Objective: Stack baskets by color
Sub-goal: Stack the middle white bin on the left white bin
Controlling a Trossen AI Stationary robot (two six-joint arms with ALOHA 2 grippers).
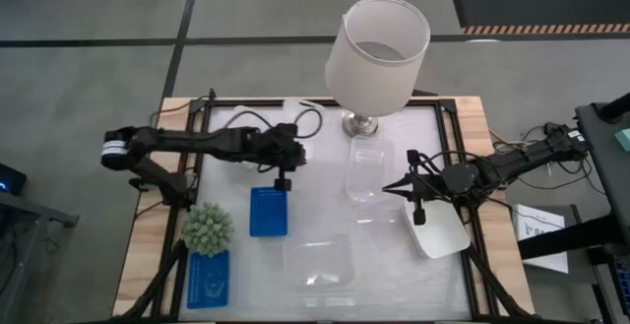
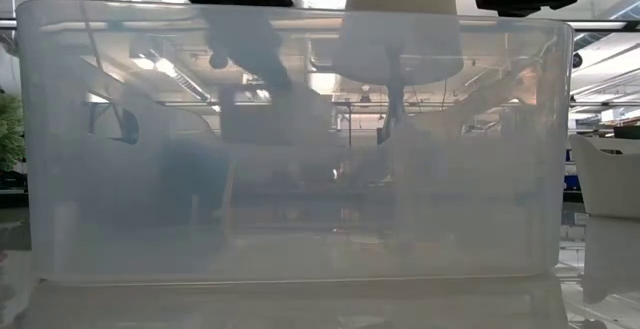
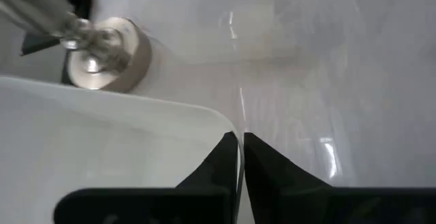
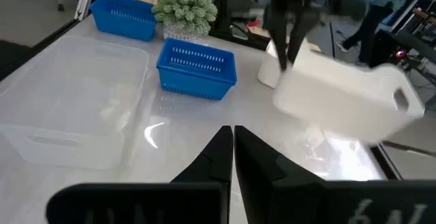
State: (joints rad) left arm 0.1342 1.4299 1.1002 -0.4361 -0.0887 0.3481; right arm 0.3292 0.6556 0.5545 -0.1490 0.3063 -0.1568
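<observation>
My left gripper (image 3: 240,146) is shut on a white basket (image 4: 340,94), which it holds off the table near the lamp's base (image 3: 102,43). My right gripper (image 4: 231,134) is shut on nothing and hovers over the table's right side, beside a second white basket (image 1: 436,230). One blue basket (image 1: 269,211) sits on the table left of centre. Another blue basket (image 1: 209,280) lies at the near left, next to a spiky green plant (image 1: 209,227). Two clear baskets sit on the table, one at centre (image 1: 369,166) and one near the front edge (image 1: 317,265). My left gripper pinches the white basket's side wall at the rim, close to a rounded corner (image 3: 228,125), with one finger inside the basket and one outside. The fingers (image 4: 289,43) come from above, slanting down. The basket hangs clear of the table, slightly tilted.
A big white lamp (image 1: 379,53) stands at the far middle of the table. In the low view, the near clear basket (image 2: 300,139) fills almost the whole picture. Cables lie along the far left edge.
</observation>
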